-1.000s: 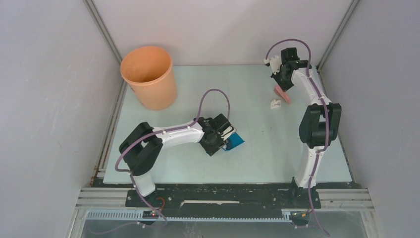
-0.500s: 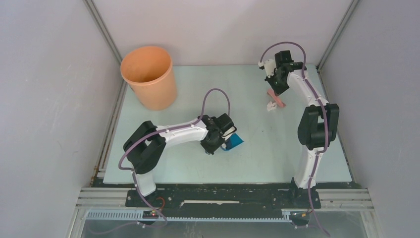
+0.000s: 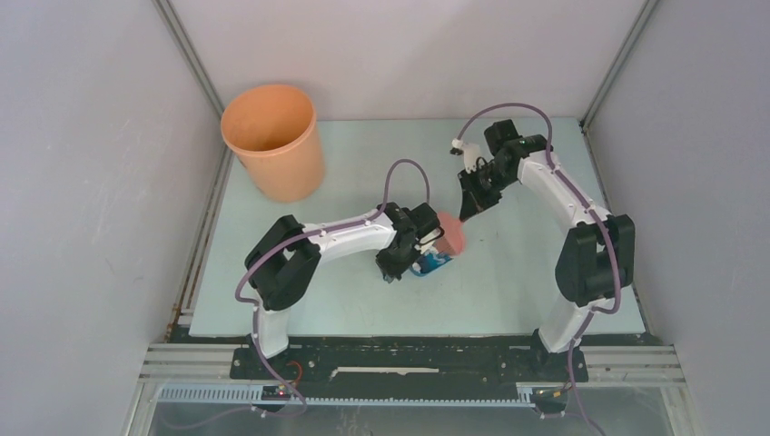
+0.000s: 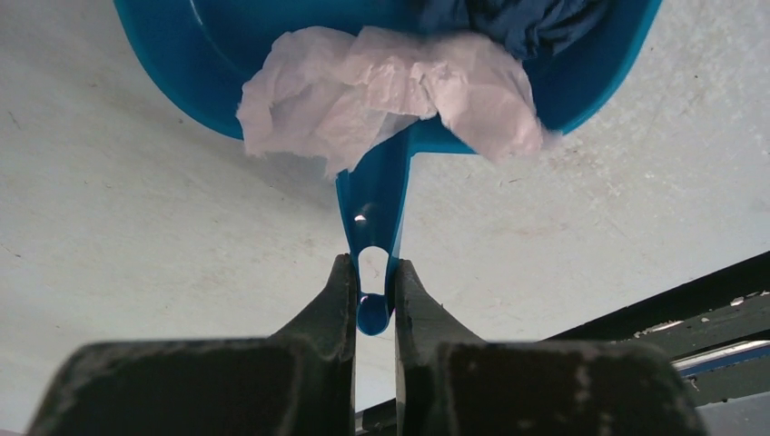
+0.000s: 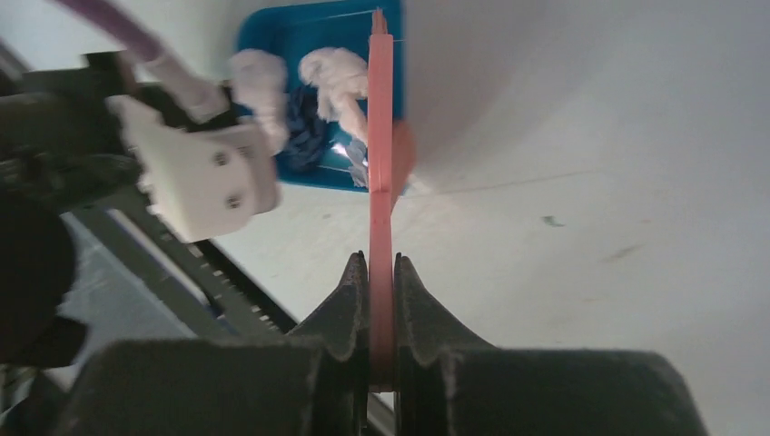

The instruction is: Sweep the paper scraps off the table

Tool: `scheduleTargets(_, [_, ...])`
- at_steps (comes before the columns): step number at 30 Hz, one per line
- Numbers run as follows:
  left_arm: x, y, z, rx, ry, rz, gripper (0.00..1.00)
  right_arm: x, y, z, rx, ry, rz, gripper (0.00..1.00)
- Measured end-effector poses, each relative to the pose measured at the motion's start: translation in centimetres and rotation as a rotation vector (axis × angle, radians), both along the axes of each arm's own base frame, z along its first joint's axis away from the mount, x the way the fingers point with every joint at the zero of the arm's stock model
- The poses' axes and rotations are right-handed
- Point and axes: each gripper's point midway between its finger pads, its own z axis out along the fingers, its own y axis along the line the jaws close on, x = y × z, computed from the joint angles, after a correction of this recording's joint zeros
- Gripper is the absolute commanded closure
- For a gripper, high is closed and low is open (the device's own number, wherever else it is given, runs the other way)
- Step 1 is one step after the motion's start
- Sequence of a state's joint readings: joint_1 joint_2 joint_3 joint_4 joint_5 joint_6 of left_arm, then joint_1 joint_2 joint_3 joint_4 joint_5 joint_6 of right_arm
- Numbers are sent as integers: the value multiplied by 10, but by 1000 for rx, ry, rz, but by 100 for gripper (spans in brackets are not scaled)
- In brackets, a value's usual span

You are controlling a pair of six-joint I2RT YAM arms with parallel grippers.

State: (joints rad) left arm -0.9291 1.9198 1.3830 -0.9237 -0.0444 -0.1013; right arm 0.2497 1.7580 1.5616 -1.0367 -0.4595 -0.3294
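My left gripper (image 4: pixel 372 295) is shut on the handle of the blue dustpan (image 4: pixel 182 54), which lies on the table (image 3: pixel 527 263) near its middle (image 3: pixel 434 264). A white paper scrap (image 4: pixel 390 91) and a dark blue scrap (image 4: pixel 518 23) lie in the pan. My right gripper (image 5: pixel 381 272) is shut on the thin handle of the pink brush (image 5: pixel 380 182). The brush head (image 3: pixel 451 234) rests at the pan's mouth. The right wrist view also shows the pan (image 5: pixel 309 27) holding white scraps (image 5: pixel 336 73) and a dark blue one (image 5: pixel 304 127). No loose scrap shows on the table.
An orange bucket (image 3: pixel 274 136) stands upright at the table's far left corner. Grey walls and metal rails close in the table on three sides. The arm bases stand on a black rail (image 3: pixel 409 359) at the near edge.
My right gripper has swung the brush from the far right to the dustpan's mouth, pushing the white scrap along into the pan. The left arm shifted slightly right with the pan.
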Motion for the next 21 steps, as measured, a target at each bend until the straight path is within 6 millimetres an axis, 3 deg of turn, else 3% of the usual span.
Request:
scheduleTargets(4, [-2,-2,0,2,1,-3,100,-24,15,9,94,89,-3,100])
scheduleTargets(8, [-5,-3,-3,-18,-17,6,100,-27,12,32,134,54,-41,100])
scheduleTargets(15, [-5,6,9,-75,-97,42,100,-17,-36,65,157,-50,-184,100])
scheduleTargets(21, [10,-3,29,-144,-192,64,100,-20,-83,61,177,-61,-334,100])
